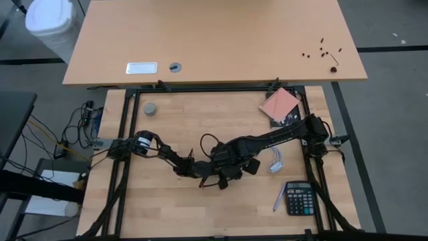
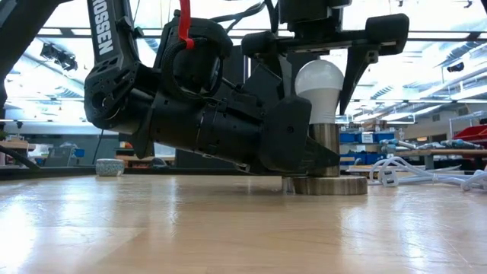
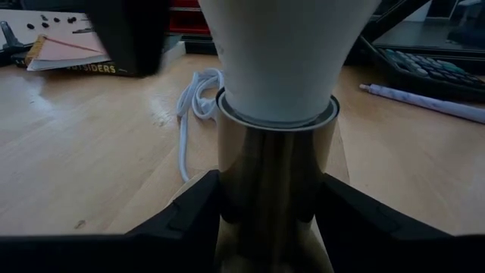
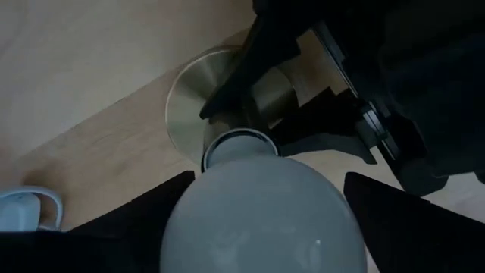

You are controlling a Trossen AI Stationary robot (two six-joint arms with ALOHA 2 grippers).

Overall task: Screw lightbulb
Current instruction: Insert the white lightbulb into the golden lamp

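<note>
While our left tool clamps the socket, our right tool straddles the upright lightbulb from above, loosely.

Left end effector low, lying near level, fingers clamped | right end effector directly above, pointing down, fingers spread

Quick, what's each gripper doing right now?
Left gripper: shut on the brass-coloured metal socket stem.
Right gripper: open around the white pear-shaped lightbulb.
</note>
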